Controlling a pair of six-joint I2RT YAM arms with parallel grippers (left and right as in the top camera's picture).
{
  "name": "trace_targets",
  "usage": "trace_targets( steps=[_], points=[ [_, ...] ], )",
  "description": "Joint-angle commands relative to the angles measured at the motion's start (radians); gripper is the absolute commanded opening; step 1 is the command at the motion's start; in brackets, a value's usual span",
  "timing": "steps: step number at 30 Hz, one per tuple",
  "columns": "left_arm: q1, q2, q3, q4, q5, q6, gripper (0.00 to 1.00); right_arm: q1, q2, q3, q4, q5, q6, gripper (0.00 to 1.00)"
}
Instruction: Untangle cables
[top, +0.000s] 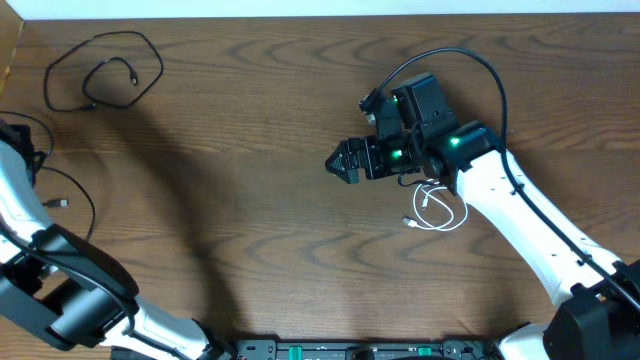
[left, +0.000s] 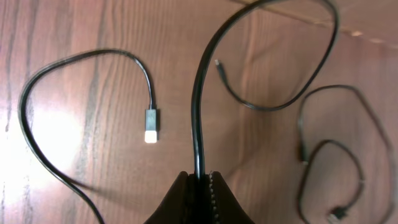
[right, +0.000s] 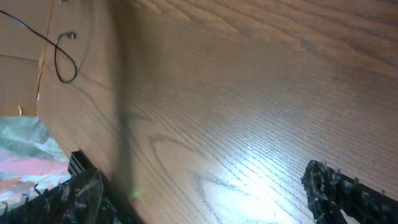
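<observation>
The wooden surface (top: 250, 200) fills every view, and the white right arm reaches in from the lower right of the overhead frame, its right gripper (top: 340, 160) spread wide and empty near the centre. In the left wrist view the left gripper (left: 199, 190) at the bottom edge is clenched on a black cable (left: 198, 112). A second black cable (top: 160, 65) lies looped at the overhead frame's upper left, and the small white cable (top: 440, 205) is coiled just under the right arm.
</observation>
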Motion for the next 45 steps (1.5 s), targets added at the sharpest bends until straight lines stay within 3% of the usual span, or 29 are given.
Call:
trace_targets(
  steps=[1,5,6,9,13,35,41,45],
  points=[
    [0.003,0.045,-0.001,-0.011,-0.035,-0.009,0.08,0.013,-0.006,0.008,-0.001,0.008,-0.019,0.99],
    [0.003,0.098,-0.001,-0.024,-0.035,0.048,0.08,0.013,-0.006,0.008,0.000,0.011,-0.019,0.99],
    [0.003,0.112,-0.001,-0.029,-0.035,0.065,0.13,0.014,-0.006,0.008,0.000,0.019,-0.019,0.99],
    [0.003,0.143,-0.001,-0.042,-0.035,0.099,0.47,0.014,-0.006,0.008,0.000,0.026,-0.019,0.99],
    [0.003,0.153,-0.001,-0.052,-0.032,0.101,0.59,0.014,-0.006,0.008,-0.002,0.026,-0.019,0.99],
    [0.068,0.132,-0.001,-0.092,-0.004,0.157,0.62,0.023,-0.006,0.008,-0.001,0.027,-0.019,0.99],
    [0.077,0.145,-0.003,-0.052,0.237,0.331,0.62,0.023,-0.006,0.008,0.010,0.072,-0.019,0.99],
    [0.077,0.157,-0.003,-0.032,0.299,0.345,0.62,0.023,-0.006,0.008,0.007,0.071,-0.019,0.99]
  ],
)
